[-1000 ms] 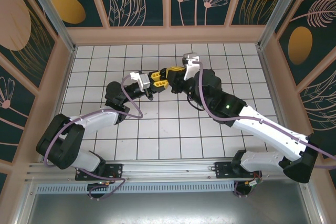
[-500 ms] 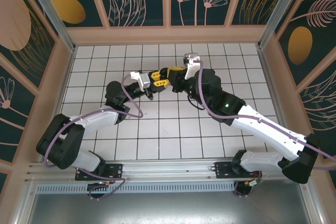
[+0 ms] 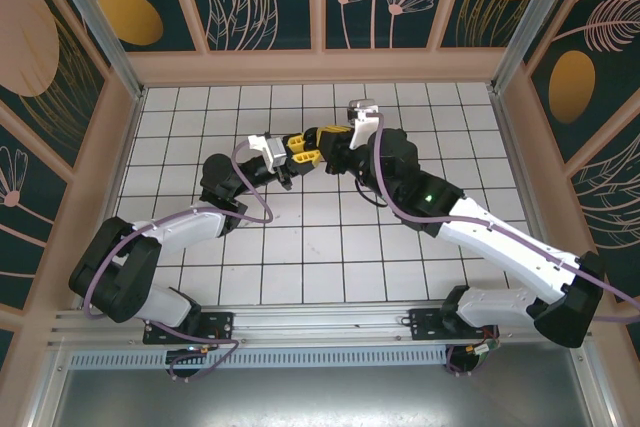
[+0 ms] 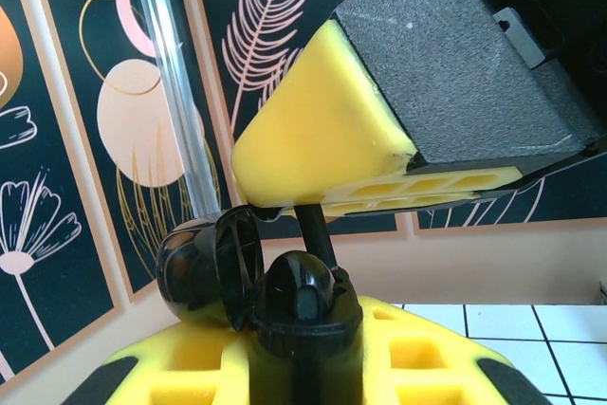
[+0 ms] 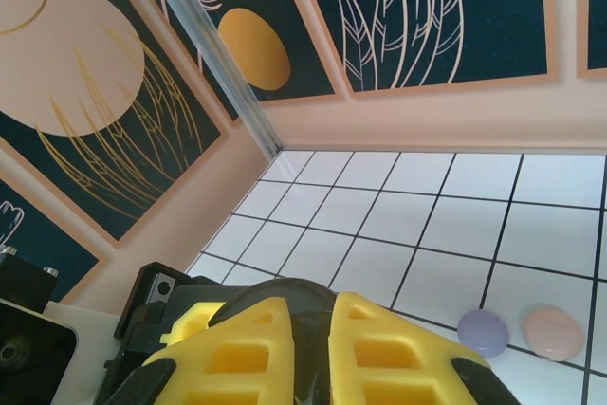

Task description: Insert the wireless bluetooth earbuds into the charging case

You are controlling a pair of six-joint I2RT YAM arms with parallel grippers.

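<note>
Left gripper (image 4: 302, 367): clenched on the black charging case (image 4: 303, 315), whose lid (image 4: 204, 267) is swung open.
Right gripper (image 5: 313, 353): closed, pinching the black earbud (image 4: 314, 225); the stem points down and meets the case mouth.
Position: both tools meet raised over mid-table (image 3: 330, 247).
Edges: walls (image 3: 320, 65) on three sides, well apart from the grippers.
Open room: bare tiles all round the arms.
Count: black case 1; black earbud 1; lilac case (image 5: 484, 331) 1; pink case (image 5: 553, 332) 1. The last two lie just beside each other on the tiles.

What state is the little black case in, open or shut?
Open. In the left wrist view the black case has its round lid swung aside, and a black earbud pokes into it.
</note>
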